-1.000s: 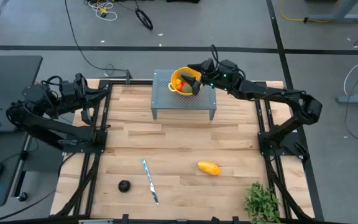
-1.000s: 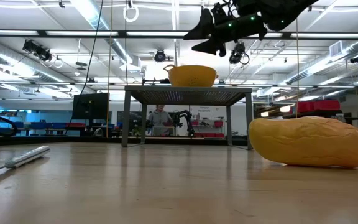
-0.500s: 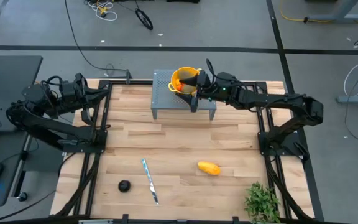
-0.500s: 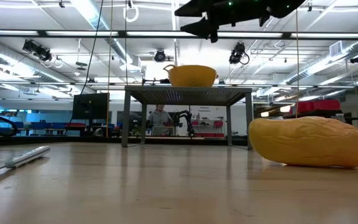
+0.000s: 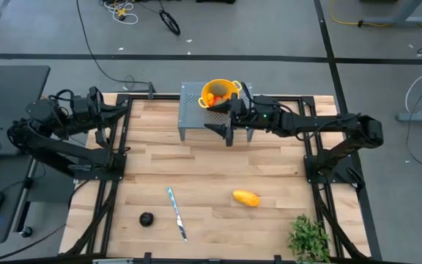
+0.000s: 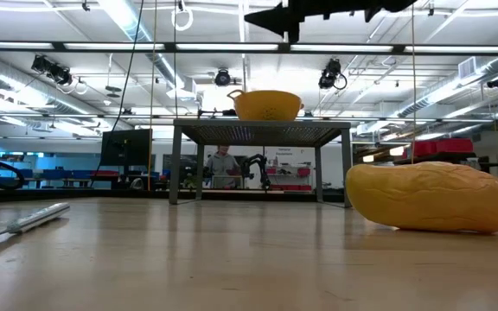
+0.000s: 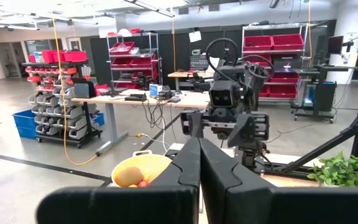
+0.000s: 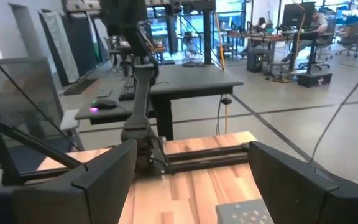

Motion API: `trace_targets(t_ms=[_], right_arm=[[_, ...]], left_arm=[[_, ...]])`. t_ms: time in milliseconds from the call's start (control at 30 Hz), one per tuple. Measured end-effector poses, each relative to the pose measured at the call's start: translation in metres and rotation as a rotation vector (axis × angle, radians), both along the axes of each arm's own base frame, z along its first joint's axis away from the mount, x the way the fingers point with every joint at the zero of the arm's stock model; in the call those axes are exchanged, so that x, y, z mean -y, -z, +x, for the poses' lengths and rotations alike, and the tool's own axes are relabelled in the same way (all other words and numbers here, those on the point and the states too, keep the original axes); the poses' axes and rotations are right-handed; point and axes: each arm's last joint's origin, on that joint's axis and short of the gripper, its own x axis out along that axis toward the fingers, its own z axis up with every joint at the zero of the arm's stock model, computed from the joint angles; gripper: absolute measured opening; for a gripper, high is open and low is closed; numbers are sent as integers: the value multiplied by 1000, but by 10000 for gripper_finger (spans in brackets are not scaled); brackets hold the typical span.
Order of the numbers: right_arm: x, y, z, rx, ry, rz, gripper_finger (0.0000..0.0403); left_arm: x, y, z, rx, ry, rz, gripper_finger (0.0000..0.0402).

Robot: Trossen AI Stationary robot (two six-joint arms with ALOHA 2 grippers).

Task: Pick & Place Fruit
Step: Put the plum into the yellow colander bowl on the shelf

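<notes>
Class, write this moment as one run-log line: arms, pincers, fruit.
right pincer: open, empty, above stand's front edge | left pincer: shut, parked at left | bowl: holds fruit, on stand | yellow fruit, dark fruit: on table

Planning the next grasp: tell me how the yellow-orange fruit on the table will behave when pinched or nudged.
The yellow-orange fruit lies on its long side, so it probably rolls sideways if nudged. Its skin looks smooth and faintly dimpled, perhaps slippery. Its rounded, tapering ends suggest gripping mid-body.

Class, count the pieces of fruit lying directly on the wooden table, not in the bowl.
2: a yellow fruit near the plant, a dark round fruit left of the knife. Others fill the bowl.
</notes>
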Motion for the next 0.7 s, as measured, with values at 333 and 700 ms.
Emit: trace_targets(t_ms=[333,700], right_arm=[[-19,-26,-23,43,-48,-6,300],[-33,-52,-57,57,-21,-48,279]], left_arm=[[1,0,0,8,38,-20,2],[1,0,0,7,37,-18,2]])
